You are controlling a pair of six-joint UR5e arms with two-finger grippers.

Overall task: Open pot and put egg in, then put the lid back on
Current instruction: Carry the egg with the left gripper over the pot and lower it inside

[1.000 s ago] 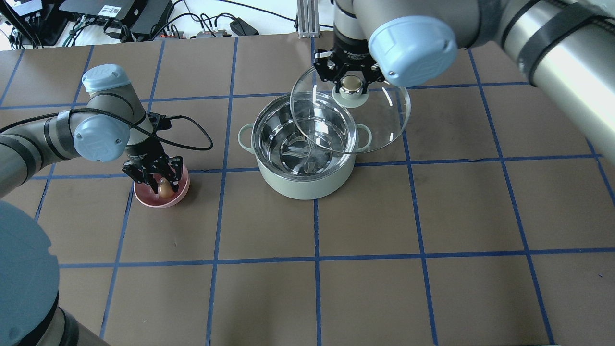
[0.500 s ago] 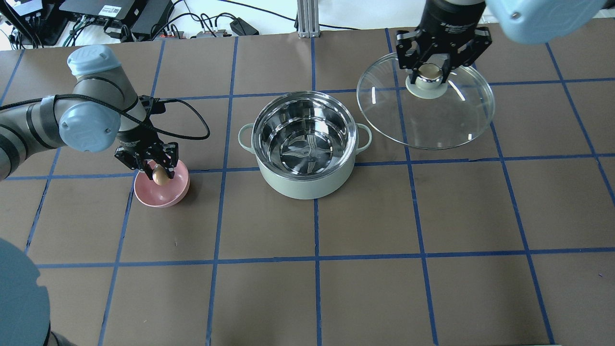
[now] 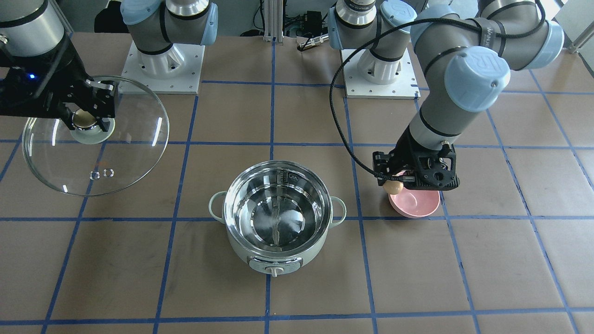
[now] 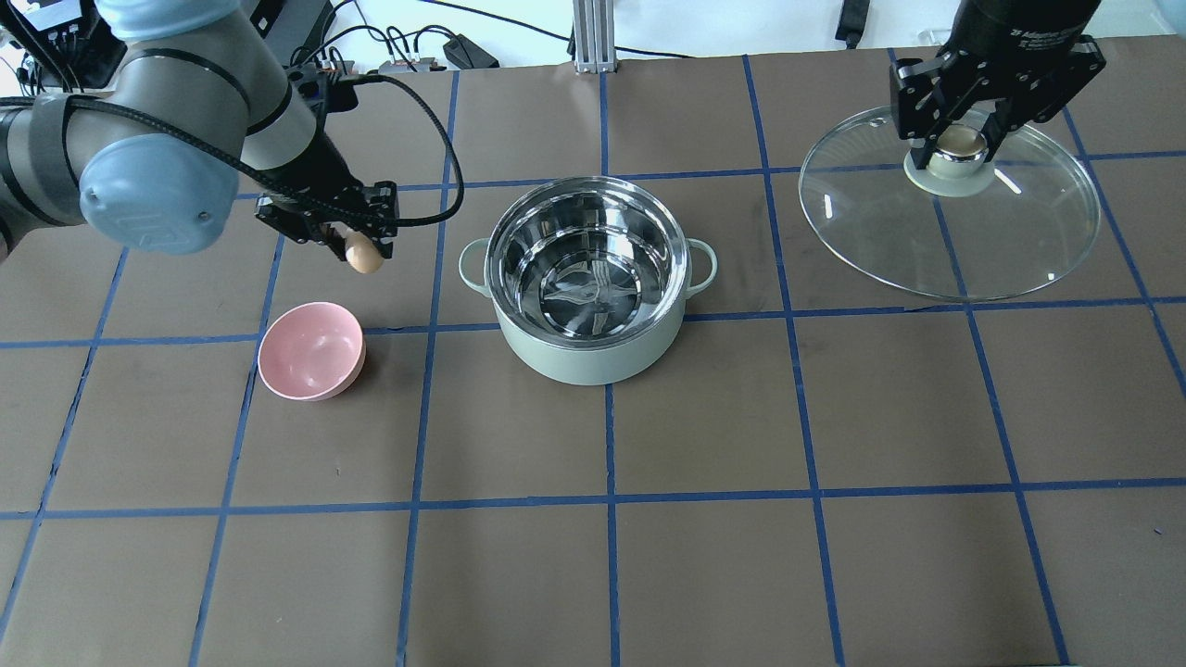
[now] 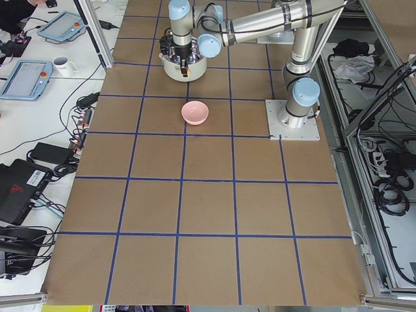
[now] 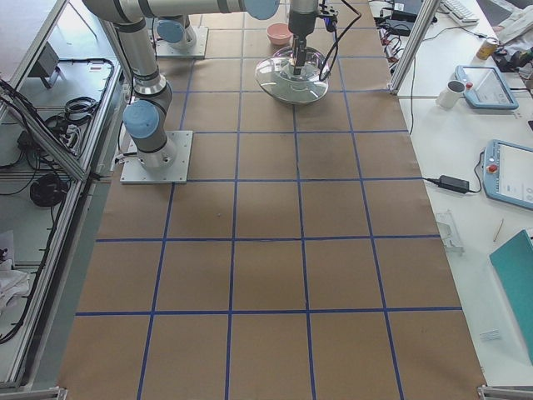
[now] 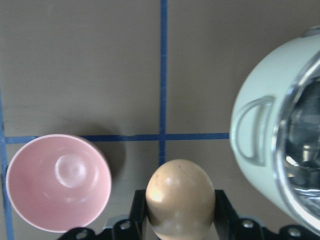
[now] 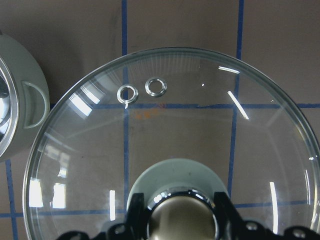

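The mint-green pot [image 4: 593, 357] stands open at the table's middle, its steel inside empty. My left gripper [image 4: 359, 248] is shut on the tan egg [image 4: 363, 257] and holds it in the air left of the pot, above the table and beyond the pink bowl. The left wrist view shows the egg [image 7: 180, 197] between the jaws, with the pot [image 7: 255, 100] to the right. My right gripper [image 4: 959, 144] is shut on the knob of the glass lid [image 4: 954, 241] and holds it far right of the pot, clear of it. The lid's vent rings [image 8: 145, 90] show.
The empty pink bowl [image 4: 310, 350] sits on the table left of the pot, below and in front of the egg. Cables and electronics [image 4: 213, 37] lie beyond the table's far edge. Blue tape lines grid the brown table [image 4: 611, 556].
My left gripper has lifted the egg out of the pink bowl and moved it up and toward the pot. My right gripper has carried the lid farther right, away from the pot.
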